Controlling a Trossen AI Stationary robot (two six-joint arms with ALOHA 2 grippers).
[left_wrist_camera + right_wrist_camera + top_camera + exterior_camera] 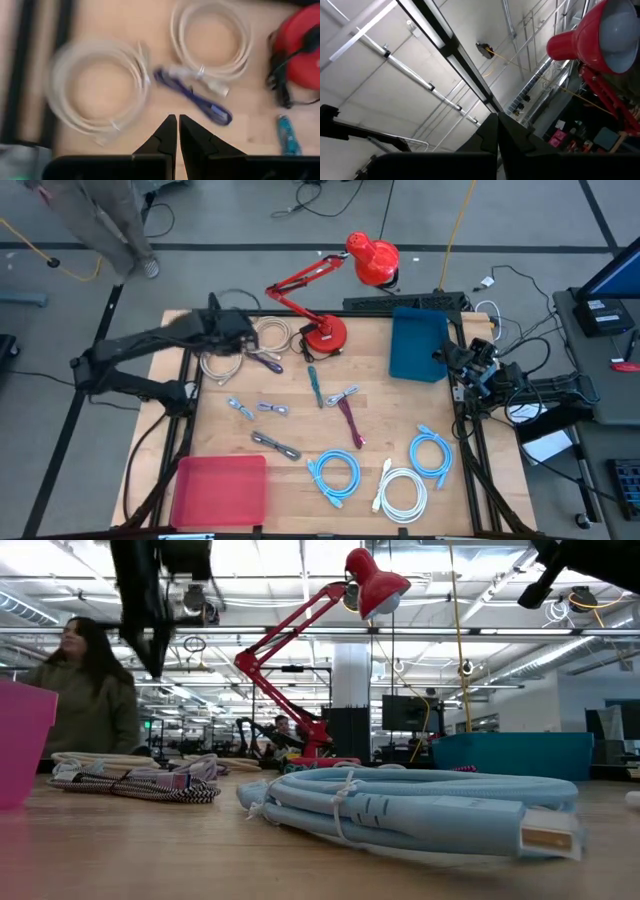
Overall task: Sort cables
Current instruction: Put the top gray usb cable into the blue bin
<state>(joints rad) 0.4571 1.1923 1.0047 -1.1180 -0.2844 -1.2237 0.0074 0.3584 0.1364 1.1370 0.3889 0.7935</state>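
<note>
My left gripper (243, 338) (177, 120) is shut and hovers above the table's far left corner. Below it lie two beige coiled cables (97, 85) (210, 45) and a short purple cable (195, 97) between them; it touches none of them. A teal cable (287, 135) lies farther right. Two light-blue coils (335, 475) (432, 452) and a white coil (403, 492) lie flat near the near edge. A maroon cable (350, 422) and small grey bundles (277, 445) lie mid-table. My right gripper (497, 120) is shut at the table's right edge and points up at the ceiling.
A red desk lamp stands on its base (325, 333) at the far middle, its head (372, 260) beyond the table edge. A blue bin (418, 345) sits far right and a pink bin (220, 488) near left. A person (90, 680) is behind the table.
</note>
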